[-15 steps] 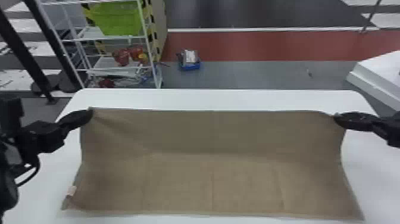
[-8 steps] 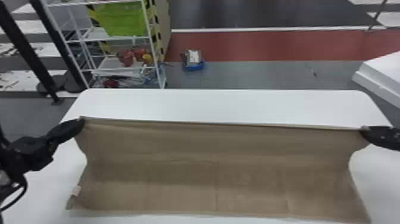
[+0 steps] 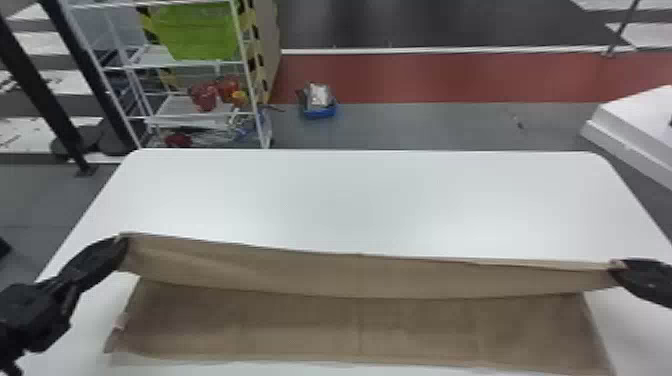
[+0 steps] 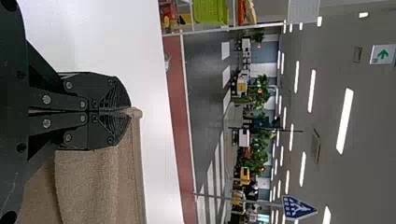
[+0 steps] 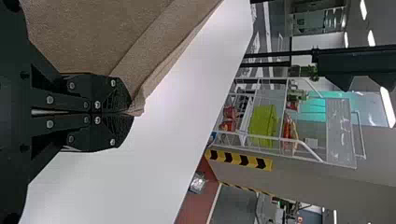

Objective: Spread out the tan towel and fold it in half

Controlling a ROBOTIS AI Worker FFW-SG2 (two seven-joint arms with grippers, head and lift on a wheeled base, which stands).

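Observation:
In the head view my left gripper [image 3: 122,245] and my right gripper [image 3: 617,270] hold the two far corners of the tan towel [image 3: 350,325]. That edge is stretched between them above the table, sagging slightly in the middle, and overhangs the part lying flat nearer the front. In the left wrist view the left gripper [image 4: 128,111] is closed on one corner, with the towel [image 4: 98,186] hanging beside it. The right wrist view has the right gripper [image 5: 130,113] pinching the other corner of the towel [image 5: 93,37].
The white table [image 3: 350,195] extends beyond the towel to the far edge. On the floor behind it stand a wire shelf [image 3: 190,116] with a green bin [image 3: 197,32] and a small blue tray [image 3: 320,112]. A white block-like object [image 3: 635,125] is at the right.
Both grippers have come toward the robot with the towel's far edge, the right one also shifting outward. The far part of the towel now overhangs the near part, baring more table behind.

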